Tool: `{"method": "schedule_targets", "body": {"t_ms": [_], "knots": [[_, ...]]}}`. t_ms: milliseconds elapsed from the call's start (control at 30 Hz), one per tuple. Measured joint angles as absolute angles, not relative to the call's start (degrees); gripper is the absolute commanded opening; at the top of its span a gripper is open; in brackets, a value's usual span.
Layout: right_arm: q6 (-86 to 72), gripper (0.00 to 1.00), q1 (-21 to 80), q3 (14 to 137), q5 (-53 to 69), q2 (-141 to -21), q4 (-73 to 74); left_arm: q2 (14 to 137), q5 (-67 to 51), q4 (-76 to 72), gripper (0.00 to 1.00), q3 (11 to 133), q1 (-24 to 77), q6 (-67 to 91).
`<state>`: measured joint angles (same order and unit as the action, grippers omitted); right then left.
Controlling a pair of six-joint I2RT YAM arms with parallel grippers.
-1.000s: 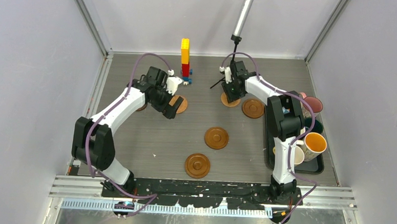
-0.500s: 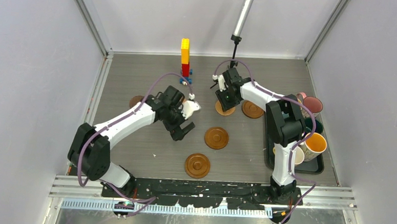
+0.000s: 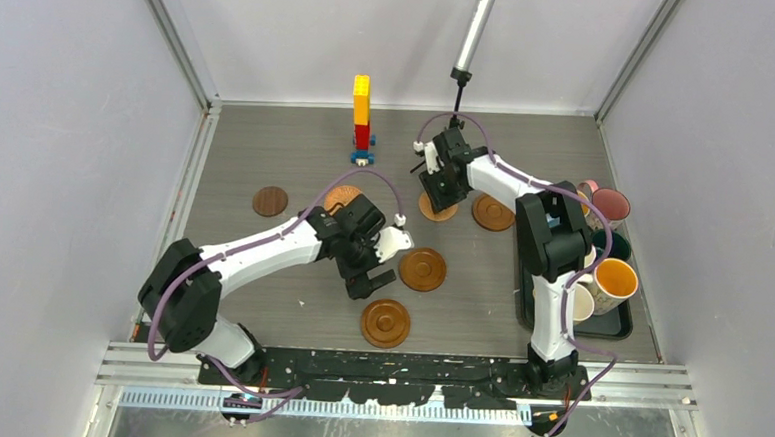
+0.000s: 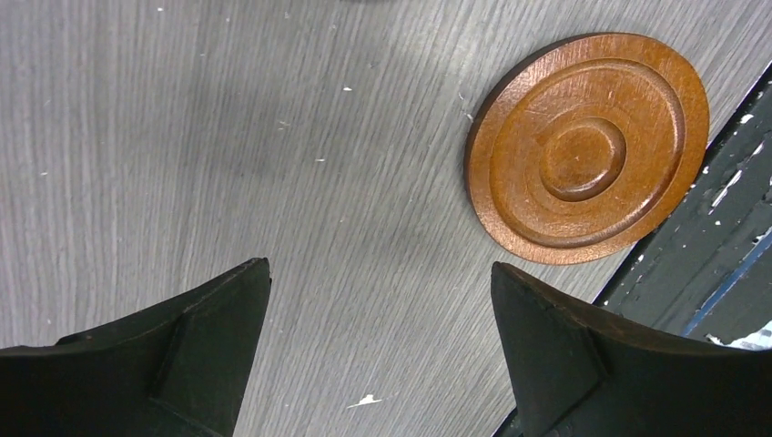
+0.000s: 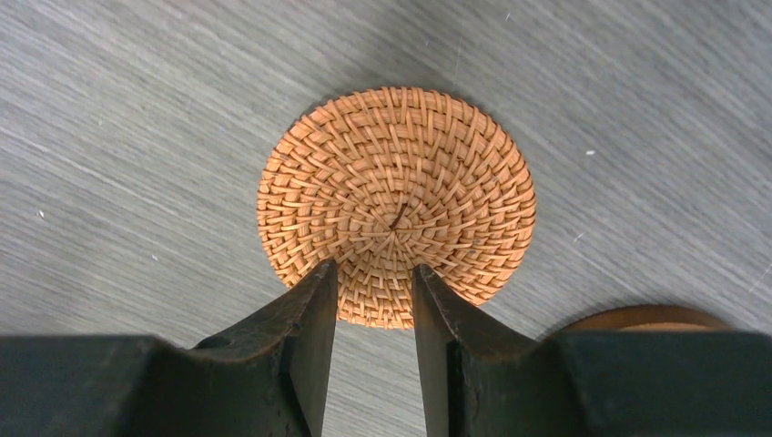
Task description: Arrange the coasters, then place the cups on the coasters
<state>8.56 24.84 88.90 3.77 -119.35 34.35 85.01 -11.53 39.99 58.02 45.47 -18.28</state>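
From above, the left gripper (image 3: 369, 275) hangs over the middle of the tabletop, between the middle coaster (image 3: 422, 268) and the near-edge coaster (image 3: 385, 322). Toward the left edge lie a dark coaster (image 3: 270, 200) and a lighter coaster (image 3: 341, 194), which is partly hidden by the arm. The right gripper (image 3: 442, 189) sits on a woven coaster (image 3: 438, 211) toward the far edge, with a ringed neighbour (image 3: 493, 212) just beside it. The cups (image 3: 616, 279) crowd a black tray (image 3: 608, 328) at the right edge (none stands on a coaster yet). A block tower (image 3: 361, 117) stands by the far edge.

At the left wrist, the fingers (image 4: 209, 337) stand wide apart with nothing between them but bare tabletop. The near-edge coaster lies ahead and off to one side, its rim close to the black rail (image 4: 692, 273). Taking it probably means centring over it first and coming from the open tabletop side, since the rail leaves little room.

At the right wrist, the fingers (image 5: 314, 309) show a narrow gap over the woven coaster's near rim. Whether they pinch the weave or only press on it I cannot tell. Any slide is best directed away from the ringed neighbour and into open tabletop, leaving room for mug handles.
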Motion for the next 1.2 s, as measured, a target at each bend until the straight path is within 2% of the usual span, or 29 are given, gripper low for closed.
{"method": "schedule_targets", "body": {"t_ms": [333, 600, 867, 1033, 1200], "knots": [[8.51, 0.41, 25.78, 91.68, 5.39, -121.14, 34.83, 90.00, -9.43, 37.01, 0.95, 57.41, 49.47, -17.34], [8.43, 0.49, 26.20, 91.68, 6.72, -120.75, 35.44, 92.16, -9.21, 35.31, 0.97, 57.41, 54.57, -16.45], [8.43, 0.53, 26.20, 91.74, 6.72, -117.40, 36.25, 95.29, -7.14, 33.50, 0.87, 57.41, 56.45, -15.40], [8.86, 0.54, 26.09, 91.74, 7.01, -113.73, 37.89, 96.07, -7.11, 34.39, 0.83, 57.63, 54.19, -16.67], [9.72, 0.56, 25.47, 91.13, 8.51, -110.30, 39.88, 95.72, -7.81, 38.54, 0.81, 57.67, 45.06, -20.69]]}}
